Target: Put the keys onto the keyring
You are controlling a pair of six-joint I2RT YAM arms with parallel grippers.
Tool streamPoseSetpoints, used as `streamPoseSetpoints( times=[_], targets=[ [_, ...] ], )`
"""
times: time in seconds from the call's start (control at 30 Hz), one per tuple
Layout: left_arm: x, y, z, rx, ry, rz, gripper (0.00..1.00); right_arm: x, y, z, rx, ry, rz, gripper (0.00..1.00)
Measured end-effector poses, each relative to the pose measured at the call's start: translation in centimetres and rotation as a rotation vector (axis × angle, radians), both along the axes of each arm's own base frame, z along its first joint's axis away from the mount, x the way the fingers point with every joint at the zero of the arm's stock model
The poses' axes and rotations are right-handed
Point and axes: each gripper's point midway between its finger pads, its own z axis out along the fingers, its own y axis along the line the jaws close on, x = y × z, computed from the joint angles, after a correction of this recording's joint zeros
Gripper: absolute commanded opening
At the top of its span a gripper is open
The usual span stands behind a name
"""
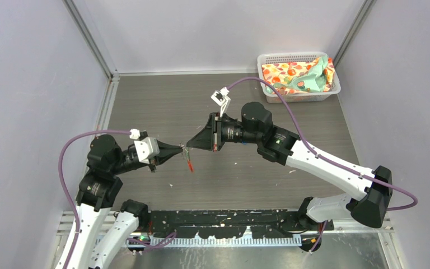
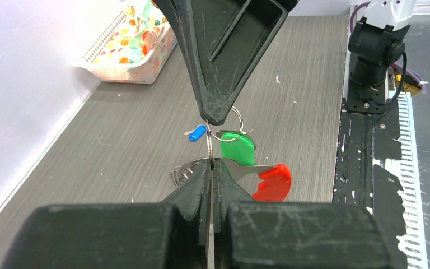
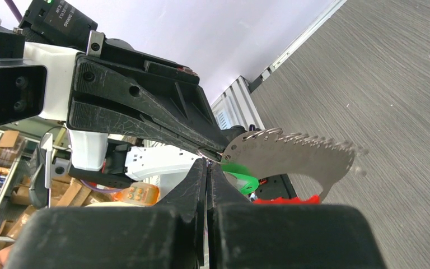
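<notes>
Both grippers meet in mid-air over the middle of the table. My left gripper [image 1: 181, 147] [image 2: 211, 163] is shut on the thin wire of the keyring [image 2: 209, 144]. My right gripper [image 1: 188, 144] [image 3: 208, 163] is shut on the same ring from the opposite side; its fingertips [image 2: 215, 115] show in the left wrist view. The green key [image 2: 238, 149] [image 3: 241, 175] hangs from a small loop [image 2: 233, 119]. The blue key [image 2: 197, 133] lies on the table under my right arm, away from the ring. The red tag [image 2: 272, 182] [image 1: 190, 165] [image 3: 285, 199] dangles below on a serrated silvery plate [image 3: 291, 154].
A white basket [image 1: 298, 97] [image 2: 124, 72] with a colourful cloth [image 1: 297, 75] stands at the back right corner. Walls close the left, back and right sides. A black base rail [image 1: 224, 217] runs along the near edge.
</notes>
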Motion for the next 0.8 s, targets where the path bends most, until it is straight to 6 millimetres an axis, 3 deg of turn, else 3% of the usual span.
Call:
streamPoseSetpoints(
  times=[0.8],
  targets=[
    [-0.14, 0.02, -0.36, 0.016, -0.008, -0.010, 0.00, -0.79, 0.47, -0.27, -0.006, -0.008, 0.026, 0.01]
  ],
)
